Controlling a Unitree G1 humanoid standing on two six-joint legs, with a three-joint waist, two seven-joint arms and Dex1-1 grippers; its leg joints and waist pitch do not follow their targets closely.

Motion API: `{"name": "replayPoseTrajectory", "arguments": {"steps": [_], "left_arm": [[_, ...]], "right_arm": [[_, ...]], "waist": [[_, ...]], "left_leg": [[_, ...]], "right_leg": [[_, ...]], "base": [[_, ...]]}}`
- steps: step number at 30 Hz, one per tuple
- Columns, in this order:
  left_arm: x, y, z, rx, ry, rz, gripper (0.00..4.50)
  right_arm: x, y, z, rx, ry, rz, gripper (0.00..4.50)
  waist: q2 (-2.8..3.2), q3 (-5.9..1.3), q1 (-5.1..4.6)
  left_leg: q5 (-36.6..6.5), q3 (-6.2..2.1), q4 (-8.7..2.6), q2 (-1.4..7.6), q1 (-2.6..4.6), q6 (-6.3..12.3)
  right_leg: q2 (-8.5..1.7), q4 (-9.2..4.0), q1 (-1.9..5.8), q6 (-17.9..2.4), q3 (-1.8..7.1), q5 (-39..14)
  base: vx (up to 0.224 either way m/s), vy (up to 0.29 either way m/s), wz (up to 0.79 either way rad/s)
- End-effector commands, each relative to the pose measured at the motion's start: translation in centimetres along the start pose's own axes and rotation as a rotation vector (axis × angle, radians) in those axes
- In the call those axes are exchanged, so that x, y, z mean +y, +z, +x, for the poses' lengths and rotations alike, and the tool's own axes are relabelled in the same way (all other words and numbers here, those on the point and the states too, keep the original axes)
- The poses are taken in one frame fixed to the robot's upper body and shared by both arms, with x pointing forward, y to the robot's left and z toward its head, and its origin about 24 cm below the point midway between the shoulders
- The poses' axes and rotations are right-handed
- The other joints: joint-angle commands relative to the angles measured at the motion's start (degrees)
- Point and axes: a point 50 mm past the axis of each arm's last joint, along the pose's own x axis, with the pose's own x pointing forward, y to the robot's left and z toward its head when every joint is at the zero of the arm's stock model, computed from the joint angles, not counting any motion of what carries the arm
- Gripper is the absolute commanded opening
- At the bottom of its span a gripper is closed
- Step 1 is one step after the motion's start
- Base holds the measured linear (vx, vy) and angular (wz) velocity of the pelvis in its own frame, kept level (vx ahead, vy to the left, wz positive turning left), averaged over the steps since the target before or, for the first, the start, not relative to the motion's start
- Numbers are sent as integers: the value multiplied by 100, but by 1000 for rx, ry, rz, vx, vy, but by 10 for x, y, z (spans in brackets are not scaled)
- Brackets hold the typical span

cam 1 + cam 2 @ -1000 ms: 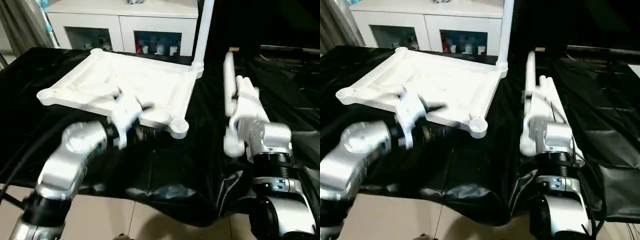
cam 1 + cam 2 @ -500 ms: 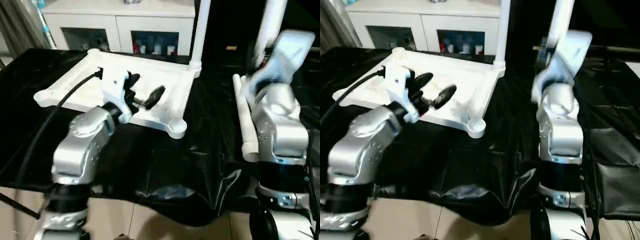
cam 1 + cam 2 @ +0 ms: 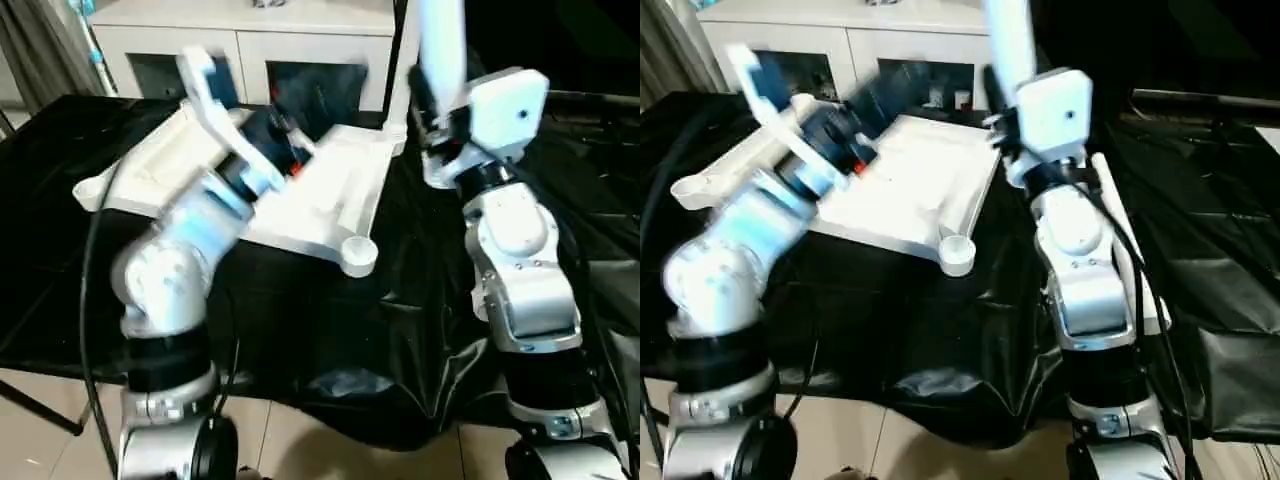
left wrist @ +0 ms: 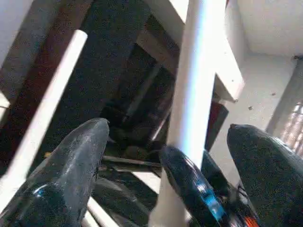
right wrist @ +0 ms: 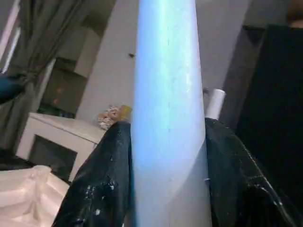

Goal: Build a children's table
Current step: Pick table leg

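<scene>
- On the black-draped counter (image 3: 60, 230), the white tabletop (image 3: 330, 210) lies underside up, one leg (image 3: 398, 70) standing upright in its far right corner socket.
- Above the tabletop, the left gripper (image 4: 165, 156) hangs with fingers (image 4: 71, 170) spread wide, empty.
- At right, the right gripper (image 5: 165, 156) is raised, fingers (image 5: 102, 175) clamped on a second leg (image 5: 168, 94) pointing upward.
- Behind stands a white cabinet (image 3: 250, 40).

White tabletop (image 3: 330, 195) upside-down on black cloth; leg (image 5: 168, 118) upright, gripped.
</scene>
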Motion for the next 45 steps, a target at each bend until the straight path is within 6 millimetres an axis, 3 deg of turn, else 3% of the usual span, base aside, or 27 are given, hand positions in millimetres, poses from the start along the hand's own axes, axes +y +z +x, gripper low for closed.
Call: {"name": "replayPoseTrajectory", "arguments": {"steps": [1,6,13,19,45], "left_arm": [[4,0,3,19,37,5,450],[19,7,14,-12,152,-23,450],[16,12,22,-52,125,-64,450],[30,8,24,-40,241,-76,450],[36,10,22,-67,271,-139,242]], "right_arm": [[3,-2,-2,-2,32,-18,181],[20,-22,-12,63,218,-118,181],[32,-25,-14,52,295,-177,181],[36,-25,-15,33,334,-214,181],[40,-30,-16,33,361,-267,181]], "waist": [[-60,-445,-14],[-87,-446,-8],[-96,-465,6],[-96,-454,8],[-102,-456,12]], "left_leg": [[-635,19,-301,-21,31,96],[-623,17,-293,-32,14,110],[-456,10,-263,-12,-2,267],[-628,15,-265,-18,6,249],[-652,7,-264,-7,6,281]], "right_leg": [[-187,-385,337,-732,215,-410],[-194,-400,357,-775,211,-429],[-215,-345,358,-1038,208,-50],[-210,-379,354,-974,204,-358],[-224,-363,355,-1054,201,-279]], "base": [[0,0,0],[0,0,0],[0,0,0],[0,0,0],[0,0,0]]}}
